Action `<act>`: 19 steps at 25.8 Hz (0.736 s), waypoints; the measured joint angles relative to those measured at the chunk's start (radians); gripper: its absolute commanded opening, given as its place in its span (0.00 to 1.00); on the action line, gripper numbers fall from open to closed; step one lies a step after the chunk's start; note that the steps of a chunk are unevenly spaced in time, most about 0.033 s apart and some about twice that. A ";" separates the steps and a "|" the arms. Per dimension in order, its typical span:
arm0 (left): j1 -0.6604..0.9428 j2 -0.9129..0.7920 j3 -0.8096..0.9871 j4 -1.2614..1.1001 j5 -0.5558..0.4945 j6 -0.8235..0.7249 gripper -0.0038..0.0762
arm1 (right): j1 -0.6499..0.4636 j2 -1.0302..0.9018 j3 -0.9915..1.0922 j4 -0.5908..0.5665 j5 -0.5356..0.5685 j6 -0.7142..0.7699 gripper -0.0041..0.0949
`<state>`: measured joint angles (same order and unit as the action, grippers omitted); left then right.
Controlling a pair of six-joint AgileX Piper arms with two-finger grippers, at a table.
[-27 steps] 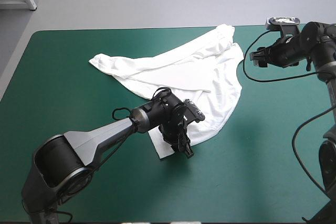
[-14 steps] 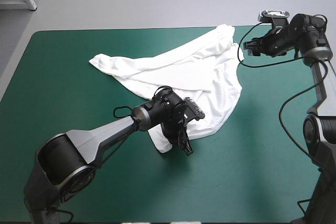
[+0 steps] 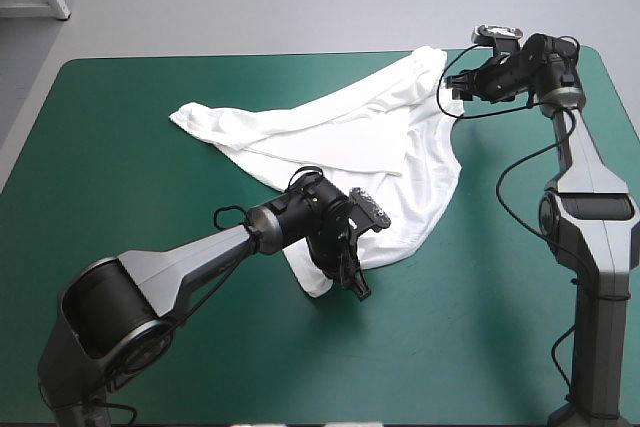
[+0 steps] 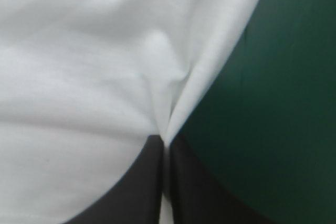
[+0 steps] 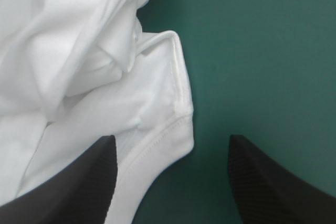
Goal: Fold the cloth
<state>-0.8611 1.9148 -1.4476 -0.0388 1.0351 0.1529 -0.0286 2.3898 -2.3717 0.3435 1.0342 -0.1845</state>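
T-shirt lies rumpled — left pincer pinching it, right pincer spread.

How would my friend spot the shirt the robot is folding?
Look at the big teal-green table. Spread from its middle toward the far right corner lies the T-shirt, with the left claw pinching its near edge. It is the only white, rumpled thing there.

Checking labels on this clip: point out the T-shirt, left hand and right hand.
T-shirt [image 3: 350, 127]: high view, its spread middle.
left hand [image 4: 164, 142]: left wrist view, shut fingertips pinching cloth.
right hand [image 5: 170, 139]: right wrist view, between open fingertips.
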 measured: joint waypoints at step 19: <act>0.000 -0.002 0.002 -0.006 -0.007 -0.046 0.07 | 0.022 0.123 -0.035 0.108 -0.088 -0.026 0.03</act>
<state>-0.8611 1.9129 -1.4452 -0.0449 1.0281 0.1070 -0.0062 2.5125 -2.4072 0.4518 0.9464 -0.2107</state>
